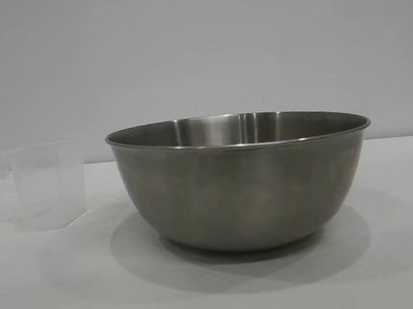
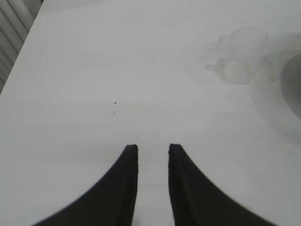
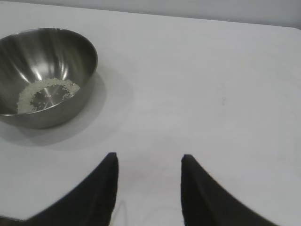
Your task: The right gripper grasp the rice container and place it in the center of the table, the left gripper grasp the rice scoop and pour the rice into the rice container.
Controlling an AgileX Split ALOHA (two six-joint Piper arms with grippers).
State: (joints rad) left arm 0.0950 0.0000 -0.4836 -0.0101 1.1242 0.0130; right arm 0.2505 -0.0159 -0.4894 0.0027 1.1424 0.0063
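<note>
Since the rice (image 3: pixel 44 92) already lies as a loose ring on the bottom of the rice container (image 1: pixel 242 184), and the rice scoop (image 1: pixel 46 185) stands upright and apparently empty just beside the rice container, the task looks finished or very nearly so. Judging from these views, both the placing and the pouring are done, and at most the arms' retreat to rest is left.

Seen from the exterior camera, the rice container sits mouth-up on the white worktop (image 1: pixel 387 269), roughly central in that view, its rim level. The rice scoop stands close to the rice container on the left arm's side, apart from it and not touching. Its mouth faces up, so its long axis is vertical, and its side handle points away from the rice container.

Neither arm shows in the exterior view. The left end effector (image 2: pixel 153 150) hovers over bare worktop, well short of the rice scoop and the rice container, its fingers narrowly parted and gripping nothing. The right end effector (image 3: pixel 149 160) also hangs over bare worktop, well apart from the rice container, its fingers spread wider and likewise empty.
</note>
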